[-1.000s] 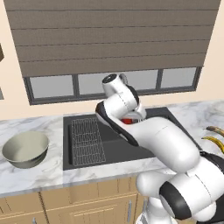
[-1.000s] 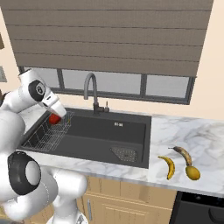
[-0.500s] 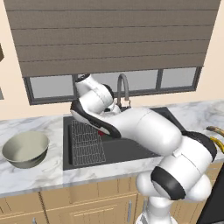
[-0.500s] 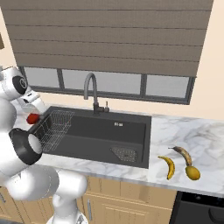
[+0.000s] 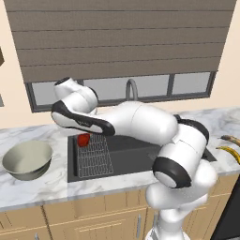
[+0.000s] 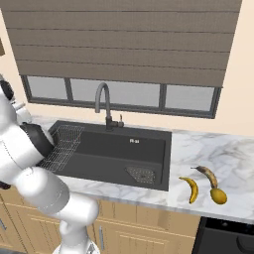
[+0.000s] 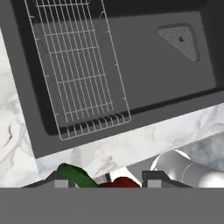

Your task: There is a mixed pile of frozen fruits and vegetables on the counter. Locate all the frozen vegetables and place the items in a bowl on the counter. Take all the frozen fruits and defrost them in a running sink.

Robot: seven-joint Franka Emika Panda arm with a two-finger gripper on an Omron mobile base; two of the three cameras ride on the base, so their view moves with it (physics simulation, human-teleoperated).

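- The gripper (image 5: pixel 85 137) hangs over the left end of the sink (image 5: pixel 140 157), above the wire rack (image 5: pixel 93 157), and a bright red vegetable (image 5: pixel 84 139) sits between its fingers. In the hand view the same red piece (image 7: pixel 120 182), with a green stem beside it, shows between the two finger tips, so the jaws are clamped on it rather than standing free.
- The bowl (image 5: pixel 27 159) stands on the counter (image 5: pixel 42 185) just left of the sink, apart from the basin's edge — this is the relation that the coming move turns on. From the held piece the bowl lies to the left and a little nearer the counter's front edge, with only the sink's left rim and a strip of marble between them.
- My reading is that the step in hand is the carry of the first vegetable to the bowl; the piece is over the sink, not yet over the bowl, so a release here would drop it on the rack.
- The red piece is roundish, so no long axis needs lining up with the bowl — the hand only has to come over the bowl's pale inside before it lets go.
- Right of the sink, well apart from it on the marble, lie the two bananas (image 6: pixel 192 189) and the yellow-orange fruit (image 6: pixel 218 195), close together near the counter's front edge. They are untouched, so most of the task looks to be still ahead.
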